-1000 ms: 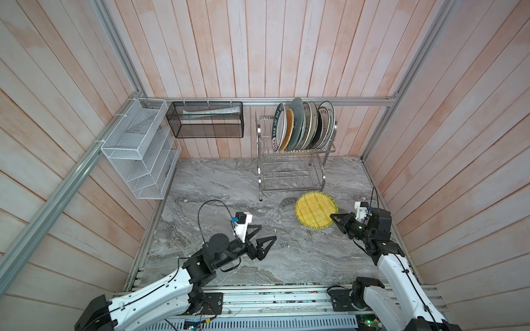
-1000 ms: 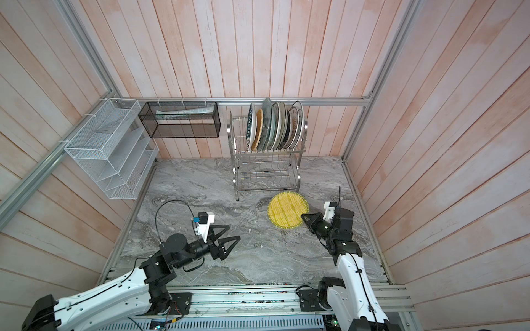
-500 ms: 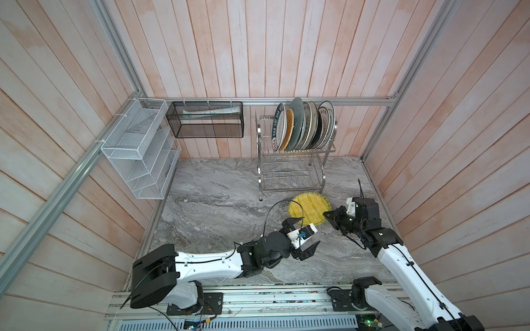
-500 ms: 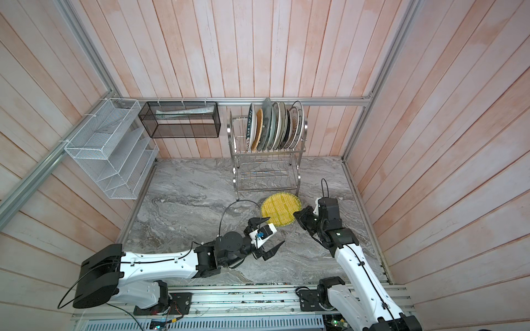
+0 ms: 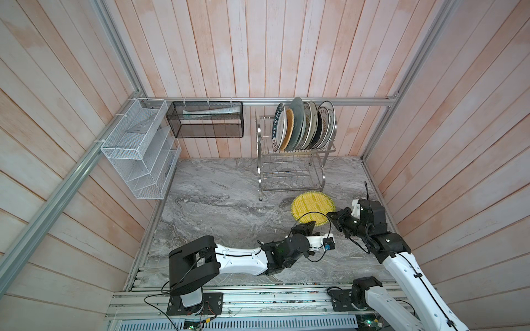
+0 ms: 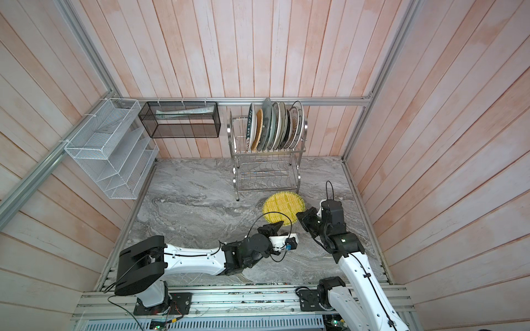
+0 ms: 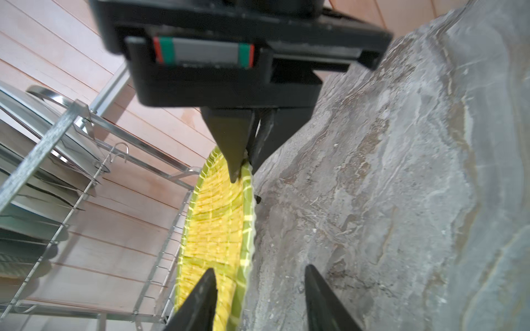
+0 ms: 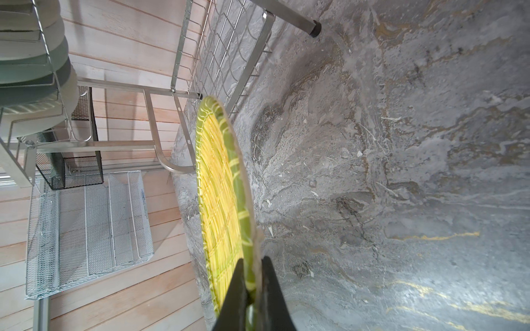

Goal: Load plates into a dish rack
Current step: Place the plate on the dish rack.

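1. A white mesh organiser (image 5: 137, 154) hangs on the left wall, well apart from both arms.
2. A black mesh basket (image 5: 205, 120) hangs on the far wall, just left of the dish rack.
3. The dish rack (image 5: 289, 172) stands at the far side of the marble table (image 5: 218, 206), right of centre. A row of plates (image 5: 304, 126) stands on edge in its upper tier; the lower tier's slots show only bare wire.
4. The left gripper (image 5: 311, 225) reaches in from the near left to the near-left rim of the yellow woven-look plate. In the left wrist view its jaws stand apart, straddling that rim, one finger (image 7: 200, 298) over the plate's face and the other beside the rim with marble showing between them.
5. The yellow woven-look plate (image 5: 312, 207) is held up above the right of the table, just on the near side of the rack's right legs.
6. The right gripper (image 8: 252, 260) is clenched on the plate's near-right rim.
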`<state>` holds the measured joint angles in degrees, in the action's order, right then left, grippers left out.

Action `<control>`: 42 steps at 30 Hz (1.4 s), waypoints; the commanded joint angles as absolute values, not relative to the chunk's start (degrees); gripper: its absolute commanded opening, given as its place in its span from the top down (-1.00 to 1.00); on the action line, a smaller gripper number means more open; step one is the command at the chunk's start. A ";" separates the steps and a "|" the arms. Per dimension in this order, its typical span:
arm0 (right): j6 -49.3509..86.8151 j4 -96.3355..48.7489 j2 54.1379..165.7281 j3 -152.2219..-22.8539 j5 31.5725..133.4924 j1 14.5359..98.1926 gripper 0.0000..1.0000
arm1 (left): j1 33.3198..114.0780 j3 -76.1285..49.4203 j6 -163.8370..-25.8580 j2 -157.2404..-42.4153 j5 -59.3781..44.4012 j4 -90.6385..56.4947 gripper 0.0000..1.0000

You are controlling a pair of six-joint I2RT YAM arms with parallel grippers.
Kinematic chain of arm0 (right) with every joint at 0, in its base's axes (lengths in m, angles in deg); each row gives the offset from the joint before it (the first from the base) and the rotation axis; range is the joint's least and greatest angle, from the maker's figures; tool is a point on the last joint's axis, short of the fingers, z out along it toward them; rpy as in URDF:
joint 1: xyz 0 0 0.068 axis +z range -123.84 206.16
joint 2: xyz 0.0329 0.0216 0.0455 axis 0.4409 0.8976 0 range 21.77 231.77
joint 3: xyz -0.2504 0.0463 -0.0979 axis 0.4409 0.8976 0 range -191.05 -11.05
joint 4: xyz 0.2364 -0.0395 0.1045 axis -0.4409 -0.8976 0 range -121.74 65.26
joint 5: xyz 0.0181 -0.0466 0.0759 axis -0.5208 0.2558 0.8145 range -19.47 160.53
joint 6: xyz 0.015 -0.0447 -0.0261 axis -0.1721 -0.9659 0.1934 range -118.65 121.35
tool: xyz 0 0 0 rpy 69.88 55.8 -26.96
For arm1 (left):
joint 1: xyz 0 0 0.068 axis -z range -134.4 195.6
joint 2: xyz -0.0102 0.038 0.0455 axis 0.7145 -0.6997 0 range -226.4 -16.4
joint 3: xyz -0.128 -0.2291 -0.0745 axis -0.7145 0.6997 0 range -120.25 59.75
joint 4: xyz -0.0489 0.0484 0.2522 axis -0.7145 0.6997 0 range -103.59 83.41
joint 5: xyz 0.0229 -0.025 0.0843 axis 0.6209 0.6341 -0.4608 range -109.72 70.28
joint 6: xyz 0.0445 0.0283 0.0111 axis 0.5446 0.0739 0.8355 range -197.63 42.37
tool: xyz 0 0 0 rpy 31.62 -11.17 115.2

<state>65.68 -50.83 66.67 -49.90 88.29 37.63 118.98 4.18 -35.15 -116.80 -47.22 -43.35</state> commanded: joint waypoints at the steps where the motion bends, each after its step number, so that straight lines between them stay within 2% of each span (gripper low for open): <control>1: 66.56 -51.00 65.38 -51.74 87.76 37.94 1.00 | 118.63 1.43 -31.39 -119.75 -50.44 -45.67 0.15; 8: 66.89 -52.19 64.86 -51.92 87.05 38.07 1.00 | 118.46 -1.55 -29.22 -124.13 -53.93 -46.57 0.57; 13: 67.09 -52.69 64.48 -51.58 86.65 38.33 1.00 | 118.37 -3.58 -27.51 -126.16 -57.23 -47.42 1.00; 18: 67.01 -52.73 64.09 -51.43 86.97 38.51 1.00 | 118.70 -3.15 -27.08 -124.75 -58.38 -48.11 1.00; 20: 67.09 -52.36 63.87 -51.28 87.25 38.46 0.87 | 118.86 -2.13 -27.10 -123.08 -57.09 -47.83 1.00; 23: 67.77 -51.14 63.60 -50.54 87.94 38.47 0.38 | 118.90 0.04 -27.68 -120.55 -54.49 -47.96 1.00; 27: 67.85 -49.47 64.03 -50.30 89.12 38.51 -0.14 | 118.90 1.70 -28.32 -118.26 -53.21 -47.01 1.00; 30: 67.55 -49.08 64.61 -51.07 89.10 38.47 -0.92 | 118.90 3.19 -29.07 -116.56 -52.33 -46.03 1.00; 38: 64.48 -48.23 66.82 -56.02 82.78 38.30 -0.95 | 119.23 8.01 -35.43 -108.28 -47.99 -39.62 1.00; 42: 59.56 -47.54 68.62 -59.53 80.42 37.12 -0.96 | 119.43 11.72 -42.88 -99.48 -41.24 -33.24 1.00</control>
<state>64.04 -49.19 67.99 -56.74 83.70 37.84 119.14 10.34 -36.26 -105.43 -46.94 -36.51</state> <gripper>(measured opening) 0.977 0.093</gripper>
